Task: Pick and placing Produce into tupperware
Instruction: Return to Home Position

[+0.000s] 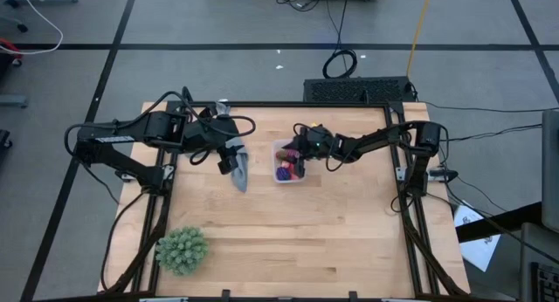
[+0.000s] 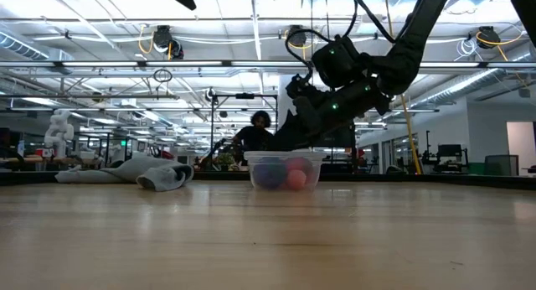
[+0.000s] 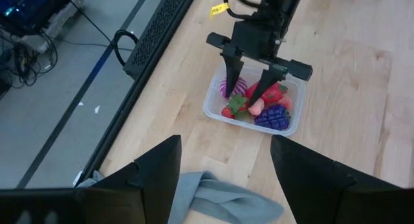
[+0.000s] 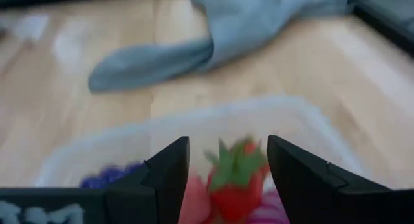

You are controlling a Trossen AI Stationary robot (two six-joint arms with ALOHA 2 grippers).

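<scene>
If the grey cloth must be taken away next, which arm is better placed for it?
Probably left. The open left gripper hangs over the crumpled grey cloth, while the open right gripper is over the clear plastic tupperware.

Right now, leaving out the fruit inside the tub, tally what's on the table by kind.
Clear tub: 1
Grey cloth: 1
Green spiky ball: 1
Total: 3
</scene>
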